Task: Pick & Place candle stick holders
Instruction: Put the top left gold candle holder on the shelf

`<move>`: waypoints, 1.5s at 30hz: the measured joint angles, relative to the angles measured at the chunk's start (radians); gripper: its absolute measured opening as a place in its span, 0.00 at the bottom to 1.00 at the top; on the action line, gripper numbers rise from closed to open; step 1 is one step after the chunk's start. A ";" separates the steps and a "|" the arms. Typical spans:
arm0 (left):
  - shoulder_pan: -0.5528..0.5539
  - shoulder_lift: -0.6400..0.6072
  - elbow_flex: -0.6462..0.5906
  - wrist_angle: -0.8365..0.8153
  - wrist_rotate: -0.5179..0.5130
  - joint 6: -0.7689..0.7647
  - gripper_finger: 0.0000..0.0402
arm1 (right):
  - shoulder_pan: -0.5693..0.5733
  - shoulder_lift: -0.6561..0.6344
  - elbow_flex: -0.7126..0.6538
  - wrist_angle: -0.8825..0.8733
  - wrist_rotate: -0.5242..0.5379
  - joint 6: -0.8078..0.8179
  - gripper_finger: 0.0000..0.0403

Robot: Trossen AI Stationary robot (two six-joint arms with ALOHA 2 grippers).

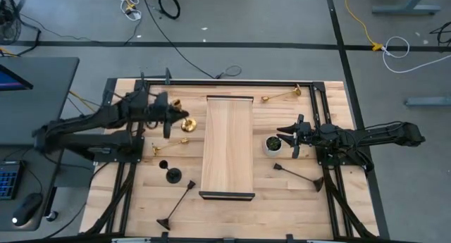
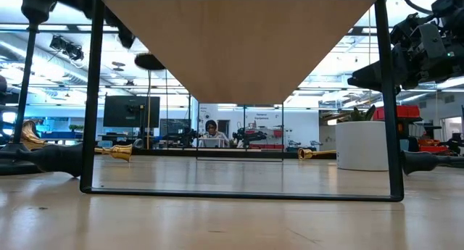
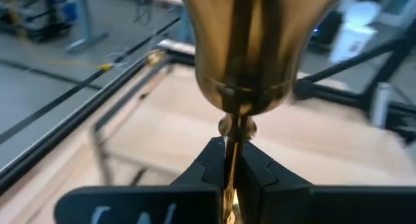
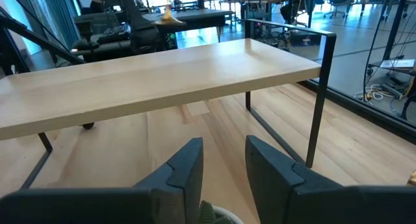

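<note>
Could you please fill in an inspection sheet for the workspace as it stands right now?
Surface: wooden table carrying a raised wooden shelf on a black frame.
Job's things: one brass holder gripped by its stem; another brass holder lying at the far edge; black holders lying on the near side.
Clutter: small white pot with a plant.
Grippers: left hand shut on the brass stem; right hand open, above the pot.
Cables: loose cables on the floor beyond the table.
Surroundings: a person seated far behind.
</note>
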 joint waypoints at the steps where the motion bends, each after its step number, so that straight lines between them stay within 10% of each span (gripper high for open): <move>1: -0.045 0.000 0.000 0.017 -0.025 -0.010 0.03 | 0.000 0.000 0.000 0.000 0.000 0.000 0.28; 14: -0.484 0.163 0.002 0.284 -0.224 -0.033 0.03 | 0.000 0.000 0.000 0.000 0.000 0.000 0.28; 45: -0.608 0.823 0.512 0.254 -0.140 0.105 0.03 | 0.000 0.000 0.000 0.000 0.000 0.000 0.28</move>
